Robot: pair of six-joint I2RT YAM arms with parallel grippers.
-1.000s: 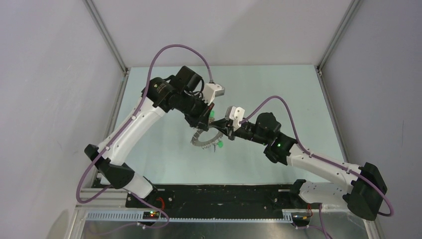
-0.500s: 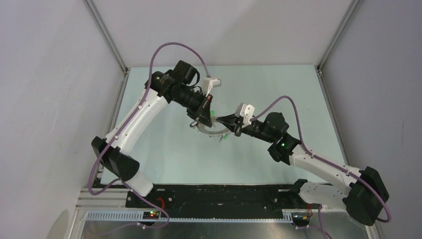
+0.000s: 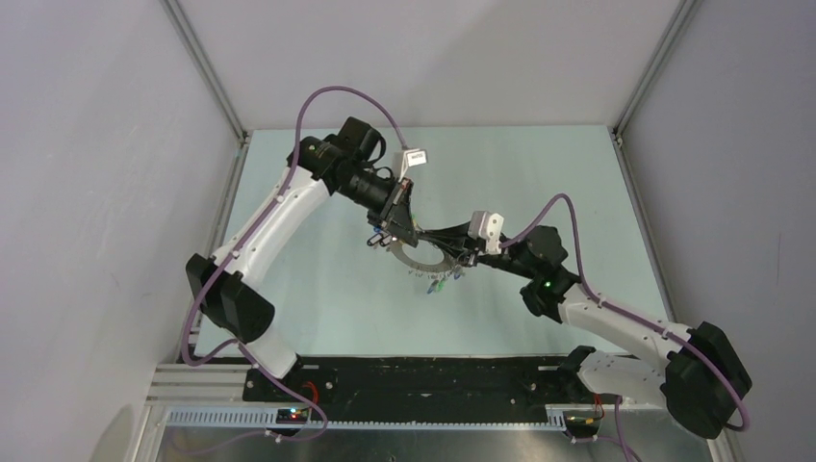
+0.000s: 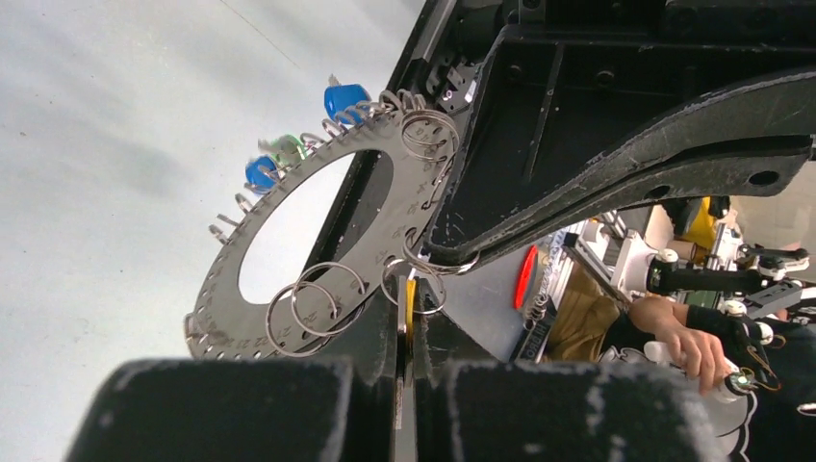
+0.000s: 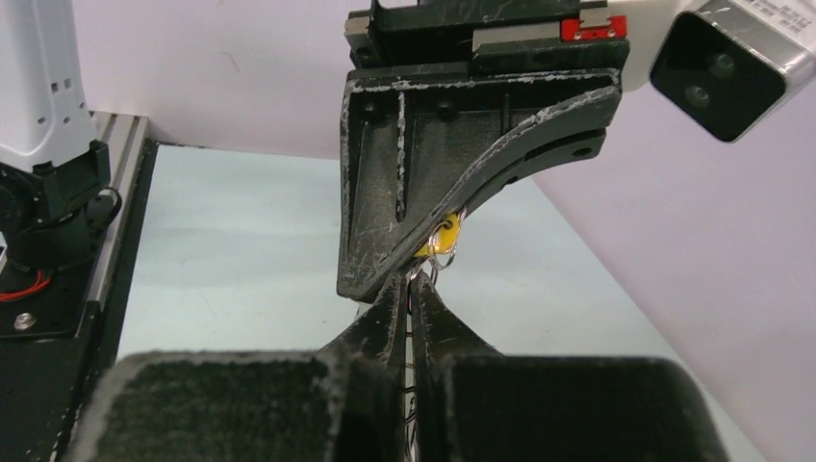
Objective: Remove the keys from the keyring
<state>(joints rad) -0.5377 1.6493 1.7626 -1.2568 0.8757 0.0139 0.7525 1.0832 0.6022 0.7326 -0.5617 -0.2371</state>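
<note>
The keyring (image 3: 420, 262) is a flat grey toothed disc, held above the table between both grippers. In the left wrist view the keyring (image 4: 380, 207) carries several small split rings. Keys with blue and green tags (image 4: 344, 100) hang at its far rim and also show in the top view (image 3: 441, 281). My left gripper (image 4: 402, 327) is shut on a key with a yellow tag (image 4: 411, 313) at the ring's near rim. My right gripper (image 5: 412, 294) is shut on the keyring's edge, just below the left finger (image 5: 433, 164) and the yellow tag (image 5: 444, 237).
The pale green table (image 3: 539, 173) has grey walls on three sides. A black base strip (image 3: 433, 375) runs along the near edge. A person's hand and equipment (image 4: 693, 337) show beyond the table in the left wrist view.
Both grippers and the keyring have shifted right. The right wrist has moved slightly to the right and the left gripper has turned. The keyring's hanging keys now sit lower right.
</note>
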